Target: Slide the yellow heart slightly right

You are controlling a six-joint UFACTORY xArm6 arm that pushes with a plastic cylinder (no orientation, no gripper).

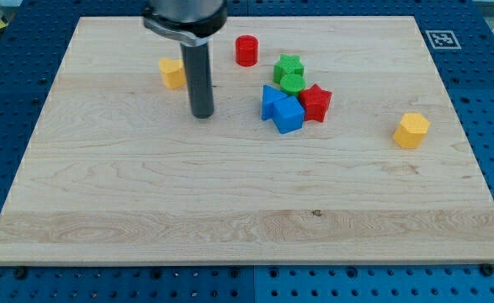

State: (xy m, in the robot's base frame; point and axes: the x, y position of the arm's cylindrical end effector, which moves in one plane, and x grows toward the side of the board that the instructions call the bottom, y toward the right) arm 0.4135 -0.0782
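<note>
1. Item: yellow heart (172, 73), a small solid block, plain yellow, with the lobed outline only faintly legible at this angle.
2. State: intact, lying flat on the wooden board (230, 202), not tilted or stacked.
3. Location: upper-left portion of the board, near the edge at the view's top.
4. Relation: my tip (202, 114) sits close by at roughly 4 o'clock from the heart, apart from it; the rod stands just beside its 3 o'clock flank.
</note>
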